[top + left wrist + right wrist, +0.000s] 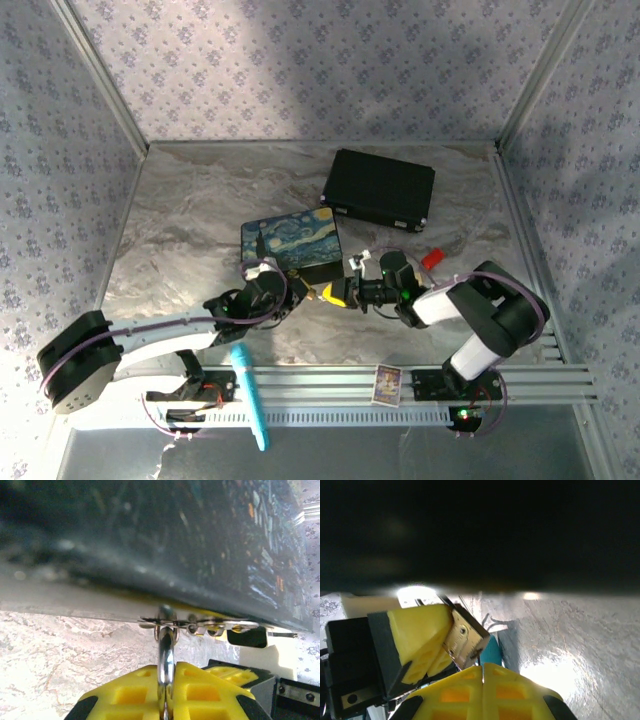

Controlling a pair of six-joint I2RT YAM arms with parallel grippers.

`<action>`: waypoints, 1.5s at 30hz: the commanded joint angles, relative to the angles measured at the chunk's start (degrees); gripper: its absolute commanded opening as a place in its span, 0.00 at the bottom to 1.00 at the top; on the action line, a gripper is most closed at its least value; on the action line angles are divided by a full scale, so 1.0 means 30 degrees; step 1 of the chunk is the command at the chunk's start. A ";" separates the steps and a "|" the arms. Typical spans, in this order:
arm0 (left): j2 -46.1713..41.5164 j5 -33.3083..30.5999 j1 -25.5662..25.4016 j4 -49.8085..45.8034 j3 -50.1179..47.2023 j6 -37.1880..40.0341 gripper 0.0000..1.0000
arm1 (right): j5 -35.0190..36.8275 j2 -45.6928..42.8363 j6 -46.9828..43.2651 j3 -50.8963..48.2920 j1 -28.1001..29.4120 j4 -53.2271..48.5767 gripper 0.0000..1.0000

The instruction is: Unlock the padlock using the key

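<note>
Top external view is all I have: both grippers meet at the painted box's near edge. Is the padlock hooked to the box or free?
Observer: Hooked. The left wrist view shows the padlock, its silver shackle threaded through the latch of the painted box.
Operator: Who holds it?
Observer: The left gripper is shut on the shackle.
Operator: And the key?
Observer: The right wrist view shows a thin blade, likely the key, sticking out of the shut right gripper, its tip at the padlock's brass body.
</note>
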 commanded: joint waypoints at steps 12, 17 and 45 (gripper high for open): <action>-0.0569 0.0227 -0.0362 0.3227 -0.0254 -0.1576 0.00 | 0.1493 0.1155 0.0903 -0.0184 0.1048 0.2193 0.00; -0.0647 -0.0276 -0.0376 0.4215 -0.0818 -0.2382 0.00 | 0.2332 0.1042 0.0906 -0.0497 0.1554 0.2166 0.00; -0.1127 -0.1870 -0.0545 0.5450 -0.1085 -0.3804 0.00 | 0.7333 0.3733 0.4666 -0.1256 0.3670 0.7948 0.00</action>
